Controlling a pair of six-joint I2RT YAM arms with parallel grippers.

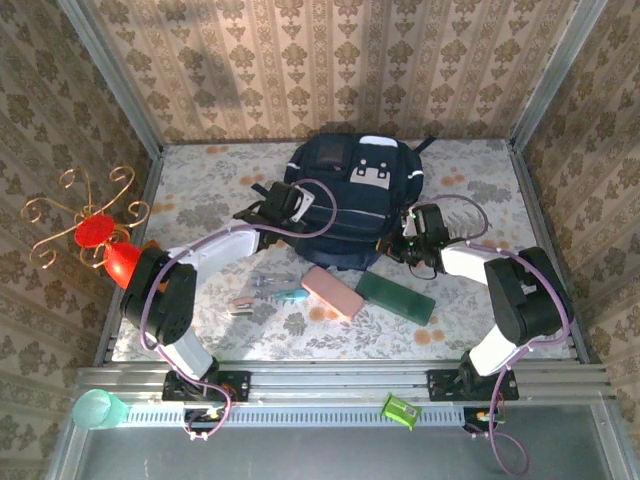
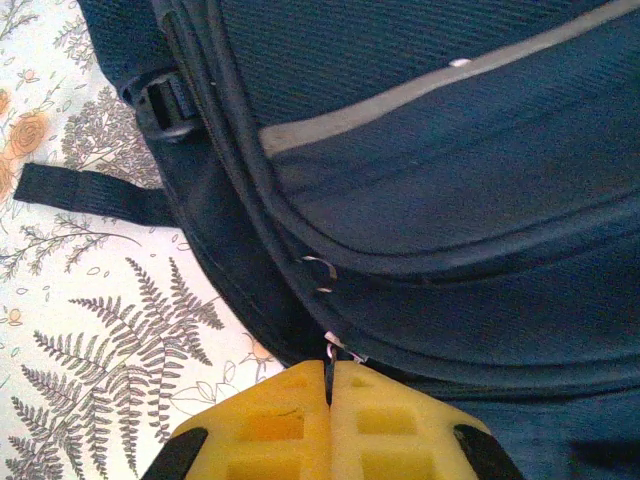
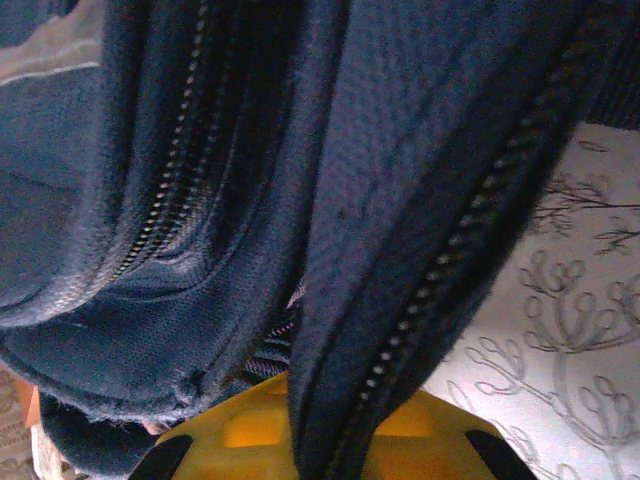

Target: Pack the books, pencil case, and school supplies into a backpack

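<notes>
Your left tool (image 2: pixel 328 382) pinched closed against backpack (image 1: pixel 352 205) zip seam; right tool (image 3: pixel 325 410) clamps backpack's zippered flap; pencil case (image 1: pixel 332 292) lies on desk (image 1: pixel 200 190), toward near edge.

You're looking at a lab rig dressed up as a home: damask wallpaper panels (image 1: pixel 330 60) framed by metal posts (image 1: pixel 110 70), a floral tablecloth (image 1: pixel 200 190), an aluminium rail (image 1: pixel 340 380) along the near edge.
</notes>
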